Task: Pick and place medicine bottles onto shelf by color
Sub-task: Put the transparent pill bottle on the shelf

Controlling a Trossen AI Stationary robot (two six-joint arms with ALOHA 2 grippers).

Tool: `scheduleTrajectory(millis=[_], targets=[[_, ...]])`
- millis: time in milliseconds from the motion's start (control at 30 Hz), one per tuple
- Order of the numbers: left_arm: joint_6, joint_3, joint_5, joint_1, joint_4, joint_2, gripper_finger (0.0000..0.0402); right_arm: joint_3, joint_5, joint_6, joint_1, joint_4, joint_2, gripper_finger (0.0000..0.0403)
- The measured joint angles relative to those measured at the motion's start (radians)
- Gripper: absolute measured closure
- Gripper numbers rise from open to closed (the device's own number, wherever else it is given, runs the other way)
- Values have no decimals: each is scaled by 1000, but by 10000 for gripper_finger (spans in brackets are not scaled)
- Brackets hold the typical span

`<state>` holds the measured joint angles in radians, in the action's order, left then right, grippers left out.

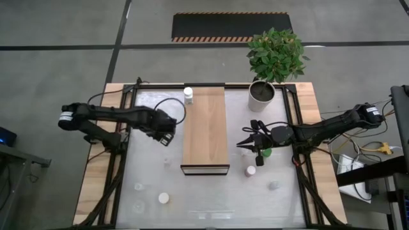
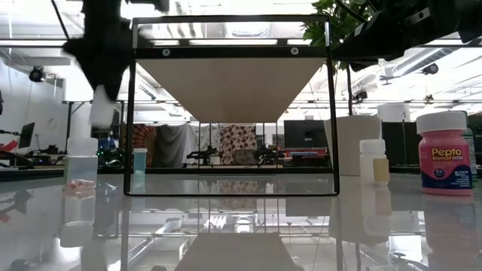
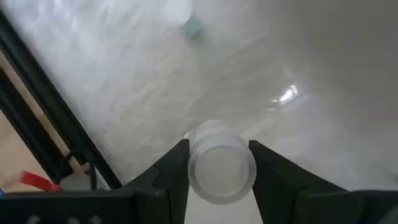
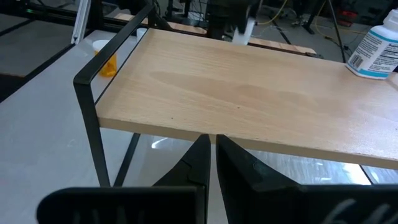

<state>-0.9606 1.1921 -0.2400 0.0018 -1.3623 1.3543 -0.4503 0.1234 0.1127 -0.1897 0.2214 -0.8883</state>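
White table (image 1: 211, 191), left end effector (image 3: 219, 163) gripping bottle (image 3: 221, 169)

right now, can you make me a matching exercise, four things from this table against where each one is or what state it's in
Things:
1. left gripper
2. right gripper
3. white-capped bottle
4. potted plant

Place or state:
a. shut, holding nothing, beside the shelf
b. at the table's far right corner
c. standing on the shelf's far left corner
d. closed on a clear bottle

Pairs: 1-d, 2-a, 3-c, 4-b
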Motion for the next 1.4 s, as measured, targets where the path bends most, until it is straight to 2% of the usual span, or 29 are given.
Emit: scheduleTrajectory(millis=[167, 300, 467, 600, 767, 900, 1400], targets=[[160, 268, 2, -6, -68, 95, 279, 0, 0, 2, 0, -1, 0, 385], [349, 450, -1, -5, -65, 210, 279, 0, 0, 2, 0, -4, 0, 385], [535, 625, -32, 2, -57, 350, 278, 0, 0, 2, 0, -7, 0, 385], [628, 719, -39, 22, -56, 432, 278, 0, 0, 2, 0, -7, 0, 385], [658, 767, -23, 60, -29, 478, 277, 0, 0, 2, 0, -7, 0, 385], [656, 761, 13, 87, 28, 478, 277, 0, 0, 2, 0, -8, 0, 385], [601, 712, 26, 97, 18, 476, 266, 0, -1, 2, 0, -9, 0, 385]])
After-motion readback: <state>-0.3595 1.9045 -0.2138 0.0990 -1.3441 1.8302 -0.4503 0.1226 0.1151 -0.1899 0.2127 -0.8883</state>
